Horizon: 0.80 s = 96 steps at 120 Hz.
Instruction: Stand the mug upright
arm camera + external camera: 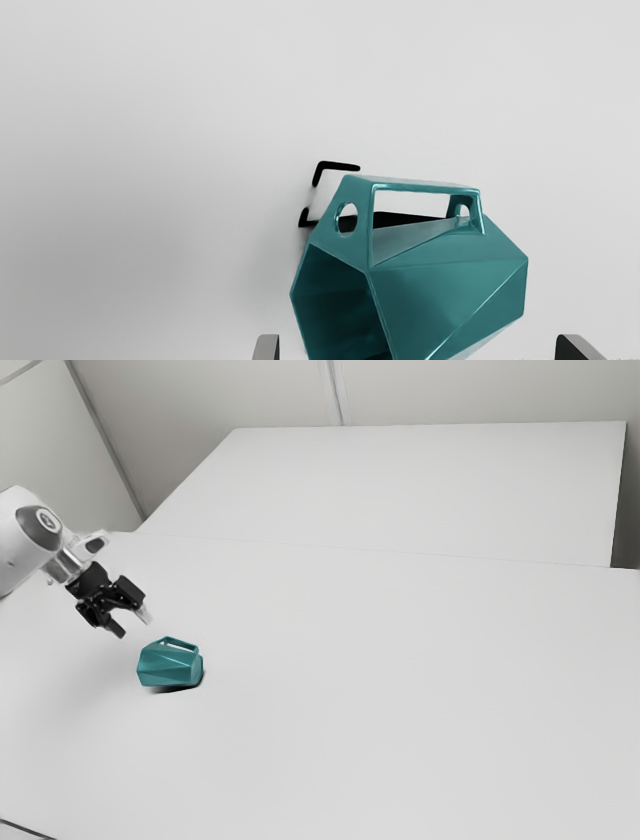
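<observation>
My black two-finger hand (133, 625) hung wide open near the teal faceted mug (166, 668), which lay on its side on the white tabletop (400, 690), so approaching seemed in hand, lowering and gripping next.

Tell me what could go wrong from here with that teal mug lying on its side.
The mug has slanted facets, so the open gripper might slip off as it closes. The handle juts from the side, so a finger could snag it. And since the mug lies loose on the white table, a nudge might roll it.
</observation>
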{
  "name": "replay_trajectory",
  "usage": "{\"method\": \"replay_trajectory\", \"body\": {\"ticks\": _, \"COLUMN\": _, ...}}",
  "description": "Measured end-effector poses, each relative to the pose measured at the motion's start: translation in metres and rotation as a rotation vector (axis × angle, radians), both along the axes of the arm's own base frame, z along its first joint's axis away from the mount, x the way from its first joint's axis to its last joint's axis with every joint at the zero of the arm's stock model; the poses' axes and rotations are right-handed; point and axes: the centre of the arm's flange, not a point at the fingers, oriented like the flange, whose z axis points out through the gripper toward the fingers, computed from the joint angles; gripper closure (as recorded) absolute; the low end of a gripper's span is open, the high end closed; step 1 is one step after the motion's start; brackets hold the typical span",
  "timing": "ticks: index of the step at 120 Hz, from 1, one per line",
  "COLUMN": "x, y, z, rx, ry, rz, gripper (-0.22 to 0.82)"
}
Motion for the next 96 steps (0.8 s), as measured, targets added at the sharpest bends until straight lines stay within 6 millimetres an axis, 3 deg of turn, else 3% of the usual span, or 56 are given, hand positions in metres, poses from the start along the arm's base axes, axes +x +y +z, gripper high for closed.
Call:
{"method": "replay_trajectory", "body": {"ticks": 15, "x": -0.004, "y": 0.006, "z": -0.028, "rx": -0.066, "ry": 0.004, "rz": -0.001, "gripper": 0.0}}
{"method": "replay_trajectory", "body": {"ticks": 45, "x": -0.006, "y": 0.004, "z": -0.058, "rx": -0.194, "ry": -0.023, "rz": -0.02, "gripper": 0.0}}
{"method": "replay_trajectory", "body": {"ticks": 96, "x": -0.007, "y": -0.003, "z": -0.073, "rx": -0.352, "ry": -0.101, "rz": -0.032, "gripper": 0.0}}
